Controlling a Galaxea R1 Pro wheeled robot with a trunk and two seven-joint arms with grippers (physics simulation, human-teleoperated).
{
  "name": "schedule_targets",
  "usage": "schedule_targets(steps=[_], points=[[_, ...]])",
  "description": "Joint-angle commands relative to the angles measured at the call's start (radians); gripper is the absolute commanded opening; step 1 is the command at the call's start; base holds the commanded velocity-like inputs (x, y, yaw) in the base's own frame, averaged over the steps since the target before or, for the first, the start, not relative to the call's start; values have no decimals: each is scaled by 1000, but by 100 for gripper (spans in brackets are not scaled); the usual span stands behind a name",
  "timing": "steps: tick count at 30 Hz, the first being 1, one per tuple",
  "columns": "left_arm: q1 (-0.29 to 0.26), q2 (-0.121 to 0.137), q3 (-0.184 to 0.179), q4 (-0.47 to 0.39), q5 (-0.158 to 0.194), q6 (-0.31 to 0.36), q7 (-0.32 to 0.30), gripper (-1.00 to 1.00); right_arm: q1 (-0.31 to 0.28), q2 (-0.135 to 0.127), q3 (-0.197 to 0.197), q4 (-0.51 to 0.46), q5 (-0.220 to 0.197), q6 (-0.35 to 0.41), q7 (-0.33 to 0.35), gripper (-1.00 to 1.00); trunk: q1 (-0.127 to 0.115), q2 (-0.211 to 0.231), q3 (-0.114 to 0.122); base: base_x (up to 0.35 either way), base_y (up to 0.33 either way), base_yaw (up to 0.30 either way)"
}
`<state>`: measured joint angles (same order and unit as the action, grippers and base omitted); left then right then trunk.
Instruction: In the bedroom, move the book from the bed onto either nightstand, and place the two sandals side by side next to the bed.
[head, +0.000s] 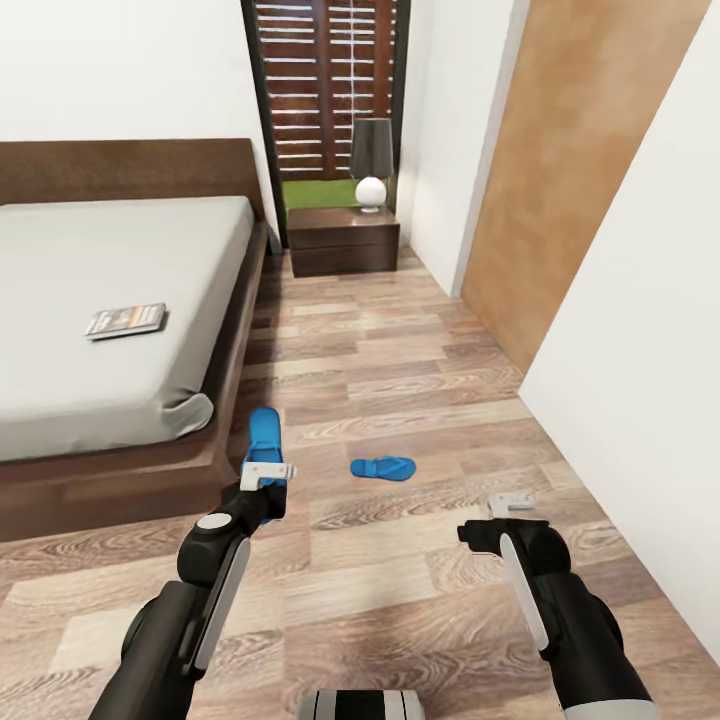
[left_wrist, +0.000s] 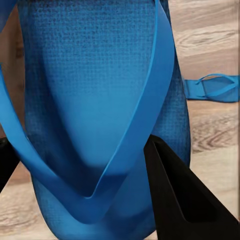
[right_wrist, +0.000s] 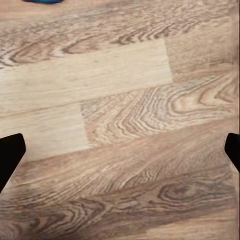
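One blue sandal (left_wrist: 100, 115) is seen at the left gripper (head: 266, 478) beside the bed (head: 120, 300), jaws spread astride it, a grip not confirmed; light and flexible, it is best taken by the sole edge; a second sandal (head: 383, 467) lies nearby on the floor (head: 400, 370); one book (head: 126, 320) rests on the mattress; the right gripper (head: 510, 504) hangs wide open, empty.
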<state>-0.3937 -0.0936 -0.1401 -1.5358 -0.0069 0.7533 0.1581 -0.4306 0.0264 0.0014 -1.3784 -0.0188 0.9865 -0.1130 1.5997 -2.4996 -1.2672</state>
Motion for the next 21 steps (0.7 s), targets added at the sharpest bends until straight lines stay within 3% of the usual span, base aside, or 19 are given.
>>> schedule_targets(steps=[1, 7, 17, 21], points=[[-1, 0, -1, -1, -2, 6, 1, -100, 0, 0, 0, -1, -2, 5, -5, 100, 0, 0, -1, 267, -176, 2], [-1, 0, -1, -1, -2, 6, 1, -100, 0, 0, 0, 3, -2, 9, -4, 100, 0, 0, -1, 267, -177, 27], [-1, 0, -1, -1, -2, 6, 1, -100, 0, 0, 0, 1, -1, 9, -5, 100, 0, 0, -1, 267, -177, 247], [-1, 0, -2, -1, -2, 6, 2, -100, 0, 0, 0, -1, -3, 8, -3, 100, 0, 0, -1, 267, -177, 103]])
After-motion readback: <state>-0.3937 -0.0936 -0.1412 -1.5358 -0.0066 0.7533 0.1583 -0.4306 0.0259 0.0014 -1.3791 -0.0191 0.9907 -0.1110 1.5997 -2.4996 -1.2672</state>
